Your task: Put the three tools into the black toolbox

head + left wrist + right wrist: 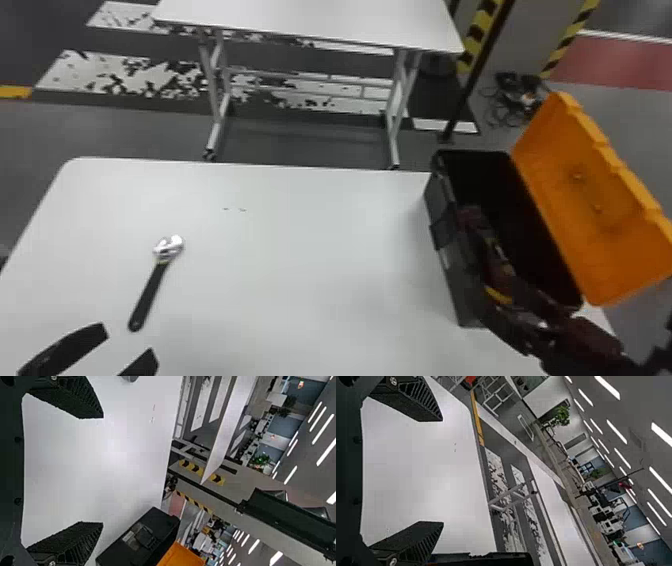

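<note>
My left gripper (129, 342) is open at the table's near left, its fingertips just below the handle end of the adjustable wrench (150, 290). In the left wrist view, the left gripper (103, 470) has nothing between its fingers, and the wrench's grey head (130, 377) touches the top edge. The black toolbox (450, 255) stands at the table's right with its orange lid raised. My right gripper (500, 270) and arm overlap its near-left side. From its wrist, the right gripper (443, 471) shows parted, empty fingers beside the toolbox rim (494, 558). Its dark interior's contents cannot be made out.
The white table (300, 260) has bare surface between wrench and toolbox. The orange lid (590, 200) leans outward to the right. A second white table (310, 20) stands farther off, beyond a floor gap, beside a dark pole with striped posts.
</note>
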Controlling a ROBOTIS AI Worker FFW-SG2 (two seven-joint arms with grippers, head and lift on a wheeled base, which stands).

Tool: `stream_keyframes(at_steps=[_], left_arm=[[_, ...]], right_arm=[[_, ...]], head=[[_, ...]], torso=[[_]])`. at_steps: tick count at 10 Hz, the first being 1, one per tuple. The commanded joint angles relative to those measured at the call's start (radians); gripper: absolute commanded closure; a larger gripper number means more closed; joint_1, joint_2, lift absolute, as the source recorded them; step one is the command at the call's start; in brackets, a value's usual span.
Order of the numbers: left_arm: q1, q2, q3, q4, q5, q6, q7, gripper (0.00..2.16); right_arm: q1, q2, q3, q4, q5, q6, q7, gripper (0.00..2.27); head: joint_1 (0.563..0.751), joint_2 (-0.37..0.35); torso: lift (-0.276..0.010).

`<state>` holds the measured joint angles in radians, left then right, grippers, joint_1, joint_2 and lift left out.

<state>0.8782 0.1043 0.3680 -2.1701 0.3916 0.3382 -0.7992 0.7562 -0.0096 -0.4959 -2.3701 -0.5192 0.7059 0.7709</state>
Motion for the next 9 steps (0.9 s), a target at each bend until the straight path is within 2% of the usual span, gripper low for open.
stream_keyframes(at_steps=[1, 2, 4, 5, 7, 9], left_arm=[[-0.005, 0.000, 0.028, -0.001, -0.025, 0.011, 0.021, 0.04], [-0.011, 0.000, 0.035, 0.003, -0.057, 0.011, 0.049, 0.04], [-0.030, 0.002, 0.075, 0.001, -0.060, 0.100, 0.077, 0.04], [-0.045, 0.003, 0.092, 0.004, -0.062, 0.131, 0.081, 0.04], [-0.122, 0.018, 0.118, 0.064, -0.088, 0.173, 0.104, 0.04], [-0.179, 0.026, 0.152, 0.082, -0.091, 0.272, 0.104, 0.04]], right_arm=[[0.029, 0.007, 0.037, -0.004, 0.001, -0.022, 0.004, 0.07], [0.048, 0.008, 0.063, -0.003, 0.036, -0.081, 0.005, 0.07], [0.063, 0.008, 0.105, 0.043, 0.123, -0.185, 0.004, 0.07], [0.071, 0.007, 0.105, 0.066, 0.128, -0.222, 0.013, 0.08], [0.080, 0.003, 0.102, 0.083, 0.136, -0.253, 0.037, 0.08], [0.071, -0.009, 0.115, 0.081, 0.140, -0.246, 0.039, 0.08]], head=[[0.695, -0.018], [0.695, 0.045], [0.695, 0.109], [0.695, 0.137], [0.695, 0.168], [0.695, 0.224]], torso=[[-0.051], [-0.051], [-0.051], [-0.051], [-0.051], [-0.051]])
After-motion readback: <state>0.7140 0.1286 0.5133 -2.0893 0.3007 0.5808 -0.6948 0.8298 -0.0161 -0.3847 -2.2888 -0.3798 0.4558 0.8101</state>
